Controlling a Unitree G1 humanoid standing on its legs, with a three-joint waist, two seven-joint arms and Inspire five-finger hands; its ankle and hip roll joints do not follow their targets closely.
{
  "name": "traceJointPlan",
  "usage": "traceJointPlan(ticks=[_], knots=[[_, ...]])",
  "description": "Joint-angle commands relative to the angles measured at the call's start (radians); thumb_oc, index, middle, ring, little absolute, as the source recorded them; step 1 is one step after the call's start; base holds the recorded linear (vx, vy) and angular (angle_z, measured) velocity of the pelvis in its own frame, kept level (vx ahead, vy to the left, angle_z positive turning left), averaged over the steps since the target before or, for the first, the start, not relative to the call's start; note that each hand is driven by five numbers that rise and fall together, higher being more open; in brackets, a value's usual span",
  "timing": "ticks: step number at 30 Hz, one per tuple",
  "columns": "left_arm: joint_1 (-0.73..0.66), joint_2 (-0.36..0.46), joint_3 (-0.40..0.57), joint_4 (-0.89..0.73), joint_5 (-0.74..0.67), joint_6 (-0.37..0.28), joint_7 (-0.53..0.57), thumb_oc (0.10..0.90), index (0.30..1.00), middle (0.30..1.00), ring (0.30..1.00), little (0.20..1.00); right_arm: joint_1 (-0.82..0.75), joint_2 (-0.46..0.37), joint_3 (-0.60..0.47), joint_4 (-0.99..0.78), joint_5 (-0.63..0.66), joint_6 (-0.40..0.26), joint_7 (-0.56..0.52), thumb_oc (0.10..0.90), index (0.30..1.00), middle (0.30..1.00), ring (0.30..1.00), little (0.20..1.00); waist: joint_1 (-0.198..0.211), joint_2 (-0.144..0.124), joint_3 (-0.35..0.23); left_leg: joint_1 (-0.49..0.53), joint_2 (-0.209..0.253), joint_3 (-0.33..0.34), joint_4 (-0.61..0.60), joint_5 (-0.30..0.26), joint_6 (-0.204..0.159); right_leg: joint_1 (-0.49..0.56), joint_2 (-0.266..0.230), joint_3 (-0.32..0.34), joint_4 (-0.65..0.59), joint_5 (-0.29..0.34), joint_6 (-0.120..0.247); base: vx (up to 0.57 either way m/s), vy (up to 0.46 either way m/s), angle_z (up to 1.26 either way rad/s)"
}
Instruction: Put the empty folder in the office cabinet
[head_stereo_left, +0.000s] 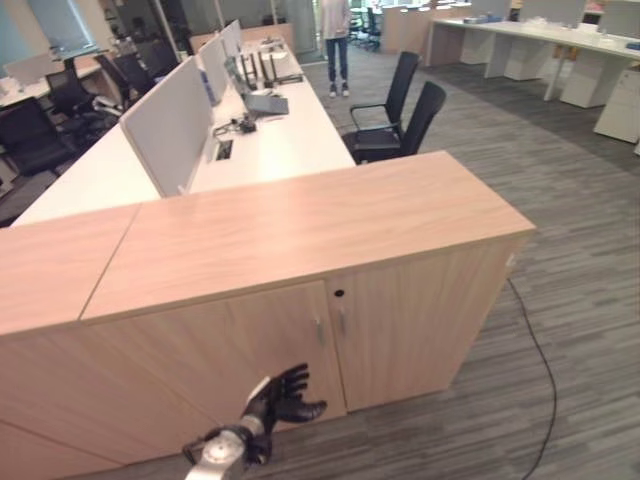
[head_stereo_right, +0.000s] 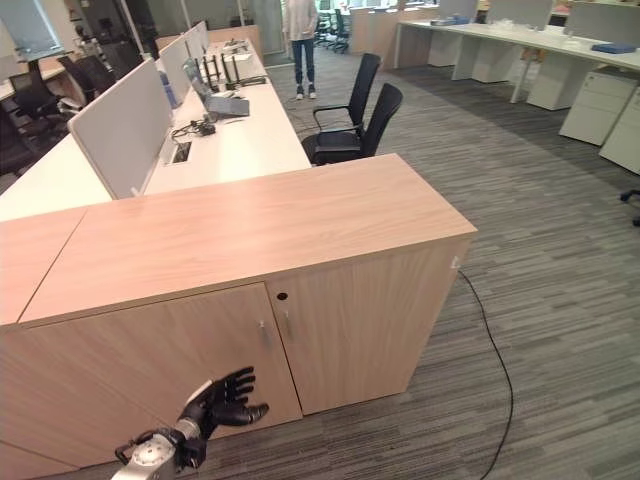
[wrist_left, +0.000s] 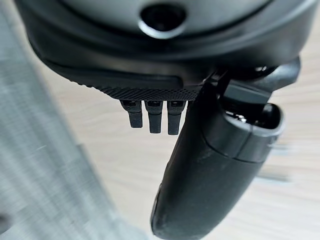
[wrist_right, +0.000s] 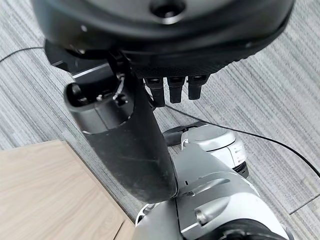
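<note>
1. At your far left, a second wooden cabinet butts against the office cabinet, their tops level and touching along one seam.
2. Your left hand is low in front of the office cabinet's left door, fingers spread and relaxed, thumb out, holding nothing. Its wrist view shows the thumb and the fingertips extended, with pale wood grain just beyond them.
3. You cannot tell from the pictures whether the hand touches the door or only hovers close to it.
4. The office cabinet stands directly ahead with both doors closed. Two small handles sit side by side at the centre seam, and a round lock is just above them on the right door.
5. Behind the cabinet runs a long white desk with a grey divider screen; two black chairs stand to its right, and a person is at the far end of the aisle.
6. Your right hand hangs over grey carpet, fingers straight and empty, with a corner of a wooden surface near it.
7. You have no folder in either hand, and I cannot tell where it is.
</note>
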Motion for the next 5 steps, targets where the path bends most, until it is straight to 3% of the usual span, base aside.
traceJointPlan(ticks=[1,5], knots=[[-0.088,0.006,0.03,-0.011,0.044,-0.071,-0.023,0.8,0.9,0.9,0.9,0.9,-0.082,0.039,-0.002,0.105,0.006,-0.013,0.016,0.8,0.9,0.9,0.9,0.9,0.018,-0.054,-0.015,-0.02,-0.026,0.013,-0.004,-0.075,-0.031,-0.028,-0.005,-0.001,0.0,-0.051,0.052,0.0,0.0,0.0],[-0.058,-0.037,0.033,0.176,0.091,-0.058,-0.006,0.8,0.9,0.9,0.9,0.9,-0.1,0.041,0.008,0.098,0.016,-0.02,0.007,0.8,0.9,0.9,0.9,0.9,0.032,-0.057,-0.006,-0.021,-0.029,0.002,-0.004,-0.073,-0.029,-0.025,-0.005,-0.01,0.0,-0.053,0.051,0.0,0.0,0.0]])
